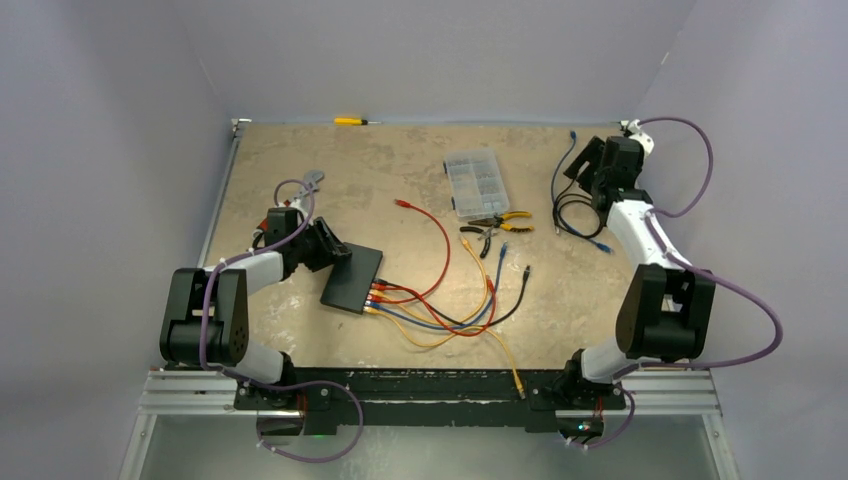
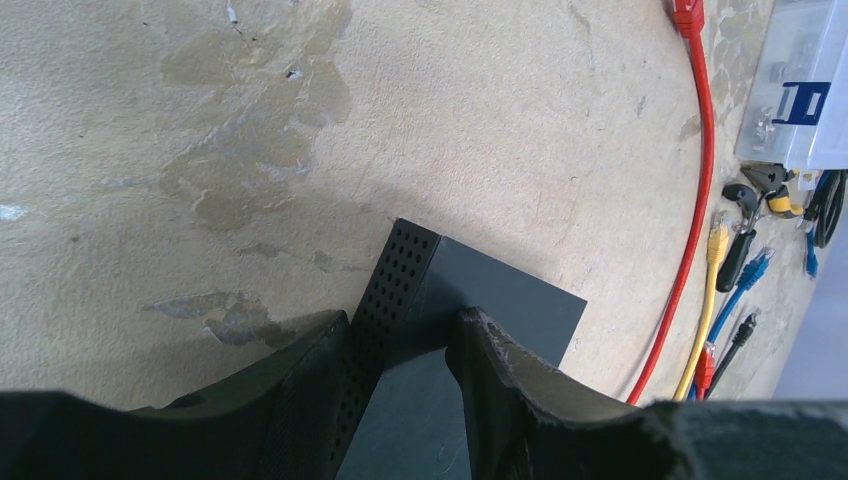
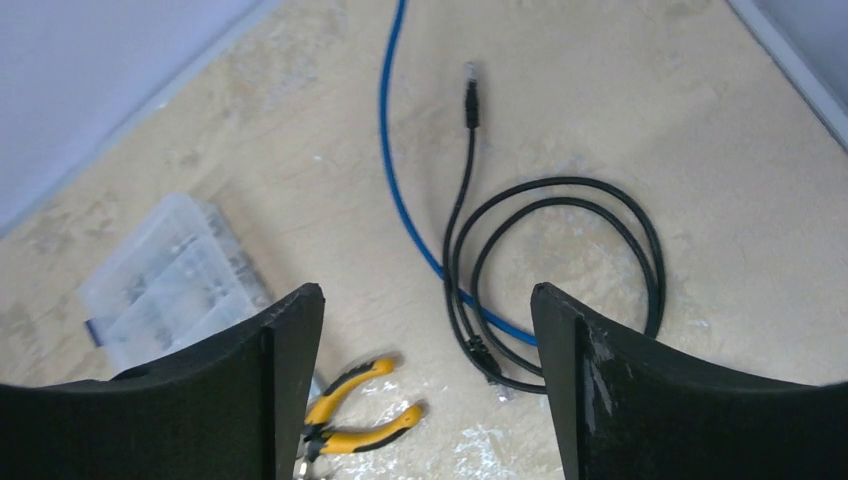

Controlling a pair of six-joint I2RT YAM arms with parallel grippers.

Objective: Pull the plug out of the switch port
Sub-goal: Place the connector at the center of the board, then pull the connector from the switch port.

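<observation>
My left gripper (image 2: 405, 322) pinches the switch (image 2: 505, 300) at its far-left edge, left of centre. My right gripper (image 3: 425, 295) is spread and empty, far right. I should grip one plug (image 1: 374, 296) and pull it straight out.

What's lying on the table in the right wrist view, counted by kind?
Black cable: 1
Blue cable: 1
Yellow-handled pliers: 1
Clear organiser box: 1
Total: 4
</observation>
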